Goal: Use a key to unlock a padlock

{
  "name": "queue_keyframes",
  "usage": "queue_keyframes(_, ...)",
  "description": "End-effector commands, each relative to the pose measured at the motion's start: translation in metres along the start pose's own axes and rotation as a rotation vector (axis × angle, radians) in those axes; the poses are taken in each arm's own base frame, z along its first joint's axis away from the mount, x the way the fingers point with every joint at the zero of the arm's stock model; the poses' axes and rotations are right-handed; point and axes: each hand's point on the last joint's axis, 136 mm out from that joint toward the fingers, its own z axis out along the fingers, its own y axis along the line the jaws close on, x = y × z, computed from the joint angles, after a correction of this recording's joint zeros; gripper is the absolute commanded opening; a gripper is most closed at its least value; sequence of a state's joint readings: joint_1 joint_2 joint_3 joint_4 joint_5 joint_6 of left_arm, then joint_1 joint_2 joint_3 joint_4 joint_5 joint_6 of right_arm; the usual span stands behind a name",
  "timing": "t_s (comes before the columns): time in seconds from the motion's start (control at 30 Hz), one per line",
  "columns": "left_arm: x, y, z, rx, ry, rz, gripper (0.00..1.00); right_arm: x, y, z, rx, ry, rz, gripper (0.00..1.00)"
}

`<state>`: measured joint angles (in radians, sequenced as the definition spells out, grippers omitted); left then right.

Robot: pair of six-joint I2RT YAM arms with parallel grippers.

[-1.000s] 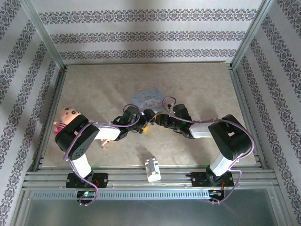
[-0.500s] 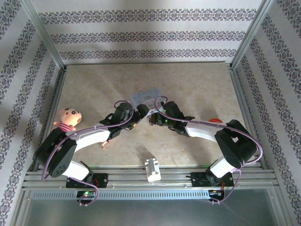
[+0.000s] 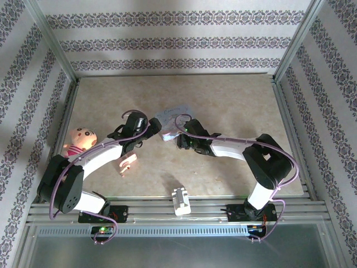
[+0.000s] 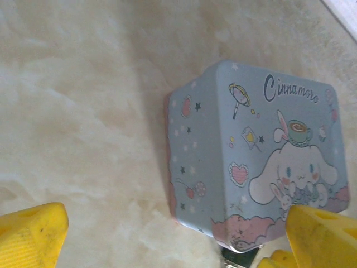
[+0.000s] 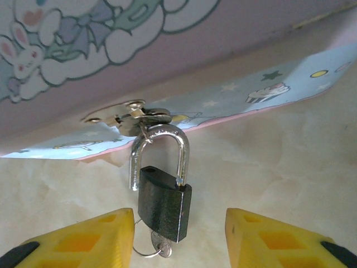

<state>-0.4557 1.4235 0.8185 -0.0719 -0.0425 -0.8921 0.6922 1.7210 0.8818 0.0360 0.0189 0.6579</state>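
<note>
The right wrist camera gives the close detail. The padlock (image 5: 164, 204) hangs by its silvery loop from a small metal latch (image 5: 131, 117) on the edge of the tin (image 5: 167, 61), its dark body tilted over the table (image 5: 290, 162). The right gripper (image 5: 179, 220) has its yellow fingers (image 5: 83, 240) parted, one on each side of the lock's body. There is a clear gap on one side. On the other the finger is so near that I cannot tell whether it touches. Just under the body a silvery key (image 5: 162, 245) pokes out with a thin wire ring, clear of the bottom edge. Whether it sits fully in the keyhole is hard to make out, as is whether the loop's far leg is seated in the body.

The left wrist camera looks at the tin's printed lid from the other side. The left gripper (image 4: 175, 223) is spread wide, a fingertip in each lower corner, holding nothing. A scrap of metal at the tin's lower edge is too cropped to identify.

The top camera alone shows the layout. Both arms meet at the tin near the table's middle. A doll (image 3: 81, 140) lies at the left, a pink clip (image 3: 127, 163) beside the left arm, and a white block (image 3: 180, 201) at the near edge. From there the lock and key are too small to pick out.
</note>
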Motion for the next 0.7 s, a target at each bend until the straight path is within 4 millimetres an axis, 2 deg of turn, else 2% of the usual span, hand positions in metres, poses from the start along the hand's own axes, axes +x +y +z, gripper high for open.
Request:
queue_keyframes(0.0, -0.017, 0.01, 0.0, -0.103, -0.037, 0.17, 0.99, -0.002, 0.004, 0.004, 0.009, -0.002, 0.012, 0.46)
queue_keyframes(0.13, -0.021, 0.006, 0.009, -0.117, -0.026, 0.244, 0.99, 0.0, 0.001, 0.01, 0.011, 0.009, 0.027, 0.43)
queue_keyframes(0.33, -0.012, -0.005, 0.031, -0.091, 0.044, 0.281, 0.99, 0.0, 0.0, 0.015, 0.005, 0.016, 0.039, 0.41)
queue_keyframes(0.67, -0.006, 0.011, 0.044, -0.165, 0.075, 0.338, 0.99, -0.004, 0.005, 0.015, -0.023, 0.011, 0.06, 0.41)
